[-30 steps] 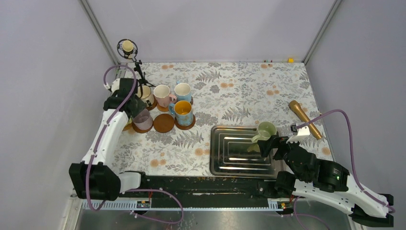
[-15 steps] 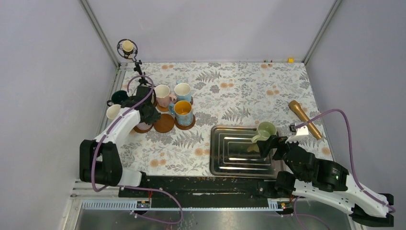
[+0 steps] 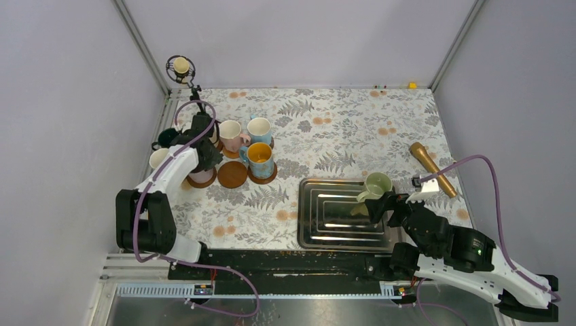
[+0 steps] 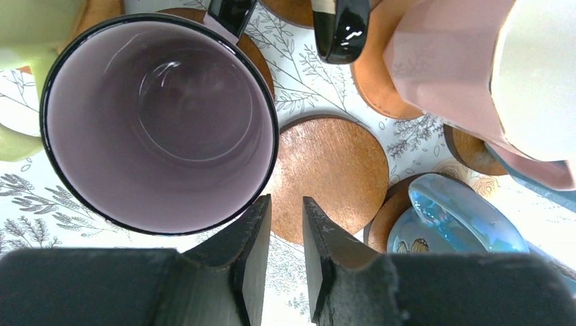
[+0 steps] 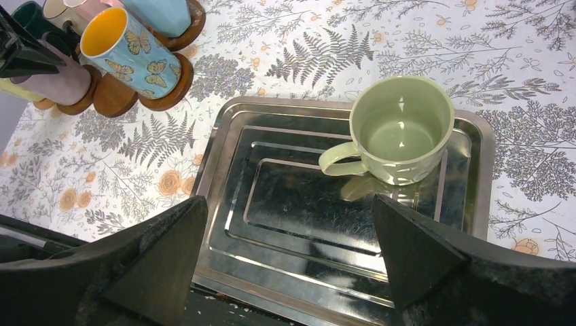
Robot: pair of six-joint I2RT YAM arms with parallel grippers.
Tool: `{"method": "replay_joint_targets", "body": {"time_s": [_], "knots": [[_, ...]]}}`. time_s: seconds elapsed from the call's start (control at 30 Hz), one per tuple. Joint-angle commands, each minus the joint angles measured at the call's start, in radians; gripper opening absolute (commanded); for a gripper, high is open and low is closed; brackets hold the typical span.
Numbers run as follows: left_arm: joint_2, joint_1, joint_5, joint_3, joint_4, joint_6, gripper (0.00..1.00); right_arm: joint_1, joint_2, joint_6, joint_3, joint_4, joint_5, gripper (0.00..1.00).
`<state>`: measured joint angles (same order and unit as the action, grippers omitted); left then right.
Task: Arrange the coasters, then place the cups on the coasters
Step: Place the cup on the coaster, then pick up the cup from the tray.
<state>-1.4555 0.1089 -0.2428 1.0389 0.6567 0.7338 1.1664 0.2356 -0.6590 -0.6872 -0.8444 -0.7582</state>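
Several cups stand clustered on brown coasters at the table's left. My left gripper (image 3: pixel 207 157) (image 4: pixel 285 204) hovers over them beside the mauve cup (image 3: pixel 202 175) (image 4: pixel 159 122). Its fingers are a narrow gap apart with nothing between them, both outside that cup's rim. Under the fingertips lies a bare coaster (image 3: pixel 232 174) (image 4: pixel 333 173). The pink cup (image 4: pixel 448 75), the light blue cup (image 3: pixel 259 129) and the yellow-lined butterfly cup (image 3: pixel 260 158) (image 5: pixel 132 51) are close by. A pale green cup (image 3: pixel 376 185) (image 5: pixel 401 129) stands in the steel tray (image 3: pixel 319 231). My right gripper (image 3: pixel 384 204) (image 5: pixel 289 204) is wide open just short of it.
A gold cylinder (image 3: pixel 432 159) lies at the right of the table. A small microphone stand (image 3: pixel 181 68) rises at the back left corner. A dark green cup (image 3: pixel 165 139) and a yellow-green cup (image 3: pixel 160 157) sit at the left edge beside my left arm.
My left arm moved down over the cluster, bringing the gripper beside the mauve cup. The right arm and the pale green cup have not moved.
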Motion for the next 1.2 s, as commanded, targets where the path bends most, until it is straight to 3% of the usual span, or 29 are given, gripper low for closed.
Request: {"method": "replay_joint_targets", "body": {"time_s": [0.0,0.3,0.57,0.7,0.77,0.93,1.17], "knots": [[-0.012,-0.020,-0.067,0.037,0.006,0.004,0.25,0.006,-0.007,0.001,-0.040,-0.014,-0.026,0.99],[0.049,0.003,0.072,0.020,-0.027,-0.022,0.29,0.006,0.031,-0.051,-0.054,-0.060,-0.064,0.99],[0.135,0.074,0.237,0.084,0.027,-0.152,0.42,0.006,0.267,-0.058,-0.143,-0.158,-0.134,0.92],[0.194,0.111,0.304,0.086,0.052,-0.207,0.55,0.006,0.349,0.079,-0.162,-0.087,-0.074,0.88],[0.236,0.113,0.333,0.073,0.055,-0.231,0.72,0.006,0.386,0.122,-0.180,-0.080,-0.057,0.85],[0.343,0.114,0.358,0.058,0.073,-0.285,0.97,0.001,0.461,0.184,-0.199,-0.044,-0.050,0.74],[0.448,0.113,0.403,0.059,0.103,-0.376,0.99,-0.154,0.604,0.228,-0.236,-0.029,0.133,0.70]]}}
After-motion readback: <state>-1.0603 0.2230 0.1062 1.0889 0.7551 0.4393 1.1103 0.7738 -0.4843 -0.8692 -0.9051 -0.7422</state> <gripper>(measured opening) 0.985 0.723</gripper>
